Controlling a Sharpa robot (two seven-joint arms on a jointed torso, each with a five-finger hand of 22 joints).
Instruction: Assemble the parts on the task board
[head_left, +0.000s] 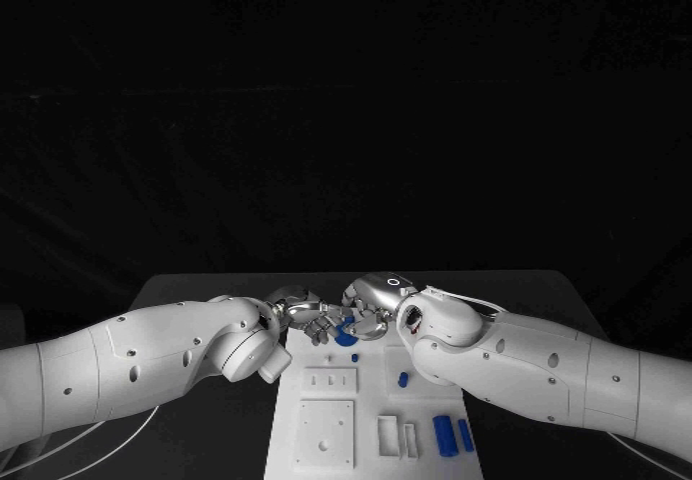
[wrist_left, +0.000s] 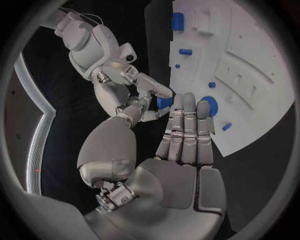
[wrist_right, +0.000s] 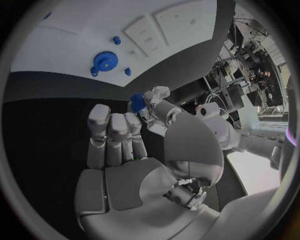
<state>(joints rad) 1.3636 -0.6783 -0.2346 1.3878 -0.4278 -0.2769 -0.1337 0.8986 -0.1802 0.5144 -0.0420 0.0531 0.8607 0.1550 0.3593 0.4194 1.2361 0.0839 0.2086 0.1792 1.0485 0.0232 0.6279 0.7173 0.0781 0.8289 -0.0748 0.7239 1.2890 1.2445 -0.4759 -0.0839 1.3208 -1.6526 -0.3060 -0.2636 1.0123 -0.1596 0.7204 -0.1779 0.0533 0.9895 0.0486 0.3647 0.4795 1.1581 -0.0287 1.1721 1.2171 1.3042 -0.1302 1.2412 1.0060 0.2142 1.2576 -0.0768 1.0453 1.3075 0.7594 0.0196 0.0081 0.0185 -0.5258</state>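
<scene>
Blue part (wrist_right: 137, 99) pinched where both hands' fingers (wrist_right: 153, 95) meet (above the board).

Black table (head_left: 202, 290), dark backdrop behind it.

Left silver hand (wrist_left: 181, 140) fingers extended over the edge of the white plastic task board (wrist_left: 250, 65), right silver hand (wrist_left: 140, 97) opposite pinching a small blue part (wrist_left: 164, 102), blue round gear (wrist_left: 209, 106) and scattered blue pegs on board.
</scene>
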